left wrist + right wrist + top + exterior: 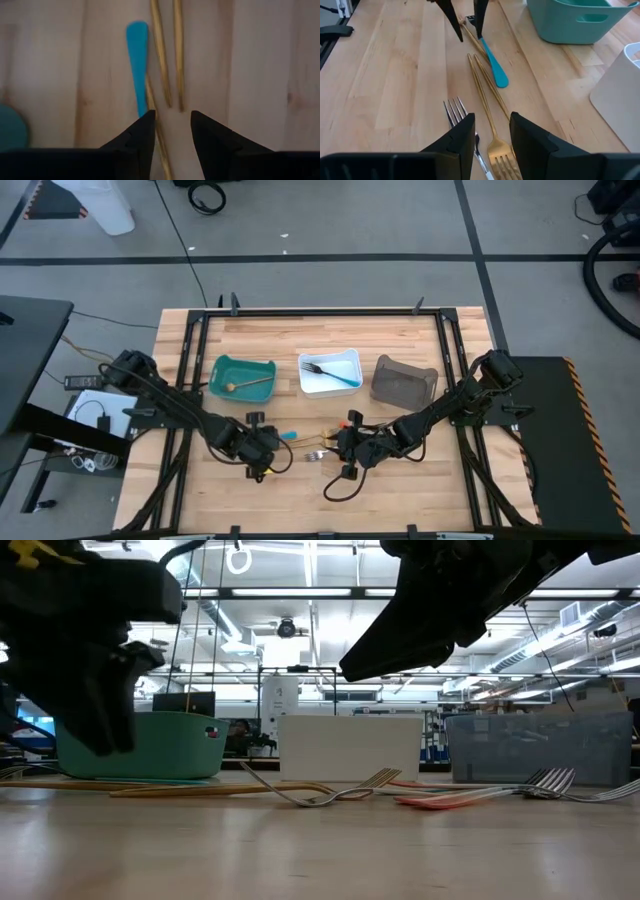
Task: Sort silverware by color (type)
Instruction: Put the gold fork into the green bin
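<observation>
Several forks and spoons lie flat on the wooden table (330, 480) between my two grippers: gold-handled ones (485, 80), a blue-handled piece (495, 70), a silver fork (454, 111) and an orange-handled one (450, 798). My left gripper (172, 127) is open and points steeply down just above the handle ends; a gold handle (156, 125) runs between its fingers, and the blue handle (137, 65) lies beyond them. My right gripper (492, 132) is open above the fork heads, over a gold fork head (500, 155). Neither gripper holds anything.
Along the far side stand a teal bin (243, 377) holding a gold spoon, a white bin (330, 372) holding a blue-handled fork, and a grey-brown bin (403, 380). Bare wood lies toward the near edge. Black frame rails run along both table sides.
</observation>
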